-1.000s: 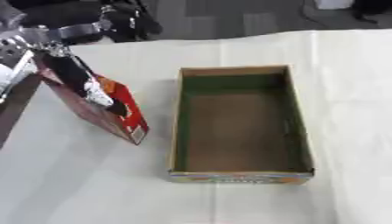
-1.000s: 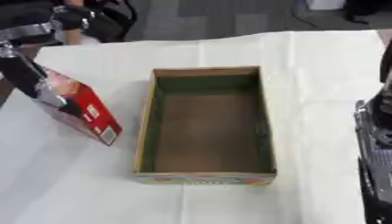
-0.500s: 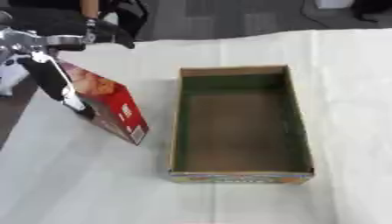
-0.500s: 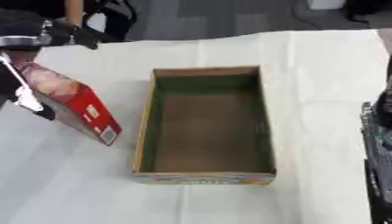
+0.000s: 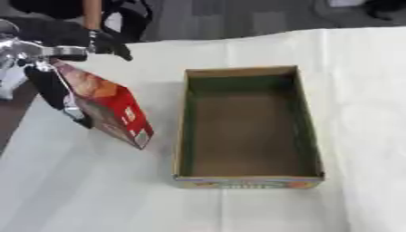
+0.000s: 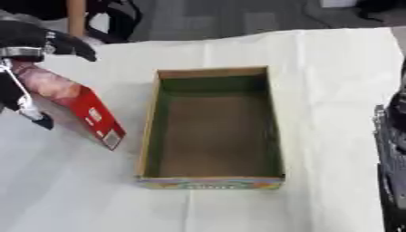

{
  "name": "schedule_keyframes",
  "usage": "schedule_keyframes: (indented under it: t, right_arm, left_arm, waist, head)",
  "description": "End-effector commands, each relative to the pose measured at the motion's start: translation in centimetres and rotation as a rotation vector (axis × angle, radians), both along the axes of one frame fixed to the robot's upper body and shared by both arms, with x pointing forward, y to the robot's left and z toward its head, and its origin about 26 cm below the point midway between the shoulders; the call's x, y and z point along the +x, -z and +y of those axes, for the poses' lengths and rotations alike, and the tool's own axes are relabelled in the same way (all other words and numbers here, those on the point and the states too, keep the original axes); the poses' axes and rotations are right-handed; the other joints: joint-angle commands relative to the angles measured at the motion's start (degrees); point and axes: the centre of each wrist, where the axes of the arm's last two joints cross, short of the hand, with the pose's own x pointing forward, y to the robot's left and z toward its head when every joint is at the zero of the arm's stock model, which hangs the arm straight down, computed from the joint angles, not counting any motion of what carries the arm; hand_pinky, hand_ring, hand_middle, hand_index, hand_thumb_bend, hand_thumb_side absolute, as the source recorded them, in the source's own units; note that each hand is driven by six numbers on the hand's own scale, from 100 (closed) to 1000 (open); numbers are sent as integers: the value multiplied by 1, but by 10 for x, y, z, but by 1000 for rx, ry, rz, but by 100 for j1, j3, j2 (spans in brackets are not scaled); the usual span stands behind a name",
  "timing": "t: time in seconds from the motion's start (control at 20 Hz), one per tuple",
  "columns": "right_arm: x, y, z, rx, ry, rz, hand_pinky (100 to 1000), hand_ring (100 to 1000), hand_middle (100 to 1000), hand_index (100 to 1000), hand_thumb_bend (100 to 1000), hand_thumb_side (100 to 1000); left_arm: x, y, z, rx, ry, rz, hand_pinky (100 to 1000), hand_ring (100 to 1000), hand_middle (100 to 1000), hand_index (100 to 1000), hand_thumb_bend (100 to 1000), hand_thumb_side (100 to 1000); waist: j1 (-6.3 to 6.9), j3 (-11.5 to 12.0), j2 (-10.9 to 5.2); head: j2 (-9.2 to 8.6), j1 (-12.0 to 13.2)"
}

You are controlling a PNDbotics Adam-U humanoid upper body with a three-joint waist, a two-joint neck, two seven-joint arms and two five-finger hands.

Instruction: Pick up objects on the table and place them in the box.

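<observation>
Left of box (image 5: 247,127), tilted red carton (image 5: 107,108), glossy

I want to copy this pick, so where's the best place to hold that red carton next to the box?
Probably the upper end of the red carton, from its outer left side. It is flat and narrow, tilted with its lower corner toward the box, so thumb and fingers can span the thin faces. The left robot hand already holds it there, leaving the low end free to go in first.
</observation>
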Motion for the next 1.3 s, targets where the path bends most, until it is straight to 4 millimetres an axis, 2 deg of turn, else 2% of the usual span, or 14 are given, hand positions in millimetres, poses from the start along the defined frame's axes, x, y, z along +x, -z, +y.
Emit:
schedule_keyframes:
  t: [0.05,0.2,0.6,0.65,0.7,0.75,0.85,0.9,0.95,1.1,1.15,1.2,1.25,1.3]
  right_arm:
    - [-3,-5,-2,13,-5,-18,499,753,832,857,100,810]
    - [-3,-5,-2,17,-8,-16,499,753,831,856,100,810]
    - [-2,-6,-1,30,-16,-14,495,749,829,852,100,811]
    - [-2,-6,-1,30,-17,-13,494,748,827,851,100,810]
    - [-2,-6,-1,31,-18,-13,494,748,828,851,100,810]
    - [-2,-6,-1,31,-19,-13,493,747,827,849,100,811]
    - [-2,-7,-1,32,-20,-13,492,747,826,848,100,811]
    - [-2,-7,-1,32,-20,-13,492,747,826,848,100,811]
    - [-2,-7,-1,32,-20,-12,490,746,825,847,100,811]
    - [-2,-7,0,33,-21,-12,489,746,824,846,100,811]
    - [-2,-7,0,34,-21,-11,488,746,824,845,100,811]
    - [-2,-7,0,34,-21,-11,488,746,824,845,100,811]
    - [-3,-7,1,34,-21,-11,486,745,823,845,100,811]
    - [-3,-7,1,34,-20,-10,486,745,822,844,100,811]
  left_arm:
    - [2,-2,3,30,1,4,876,891,907,950,941,374]
    - [8,5,3,20,10,25,867,880,902,945,940,370]
    - [23,34,9,62,-14,63,823,846,877,920,924,248]
    - [25,39,11,70,-23,79,822,842,872,917,928,194]
    - [27,44,13,80,-35,94,822,843,873,918,937,205]
    - [29,48,15,88,-48,108,815,822,850,896,805,109]
    - [32,57,21,98,-78,131,796,799,817,863,684,100]
    - [33,60,24,105,-94,137,796,799,817,863,684,100]
    - [34,64,26,110,-109,139,712,739,734,775,507,100]
    - [37,73,32,122,-146,143,576,600,599,651,309,100]
    - [38,75,33,123,-155,139,472,497,497,542,171,100]
    - [39,76,33,121,-160,132,484,509,508,553,184,100]
    - [39,78,33,118,-162,123,373,401,417,458,100,100]
    - [39,78,33,110,-161,107,346,379,397,439,100,100]
  waist:
    - [2,-25,-83]
    - [10,-55,-79]
    - [6,-165,-46]
    - [8,-170,-41]
    - [9,-174,-37]
    - [9,-176,-31]
    - [5,-180,-21]
    - [2,-182,-16]
    - [-1,-183,-12]
    - [-8,-190,-1]
    - [-12,-191,2]
    - [-16,-191,4]
    - [-19,-190,6]
    - [-24,-187,8]
  head:
    - [-17,-39]
    - [-19,-34]
    - [-35,-16]
    - [-35,-9]
    - [-36,-5]
    - [-38,-7]
    - [-37,-4]
    - [-35,-3]
    - [-33,-3]
    - [-32,-4]
    - [-31,-5]
    - [-29,-5]
    - [-28,-2]
    - [-26,-1]
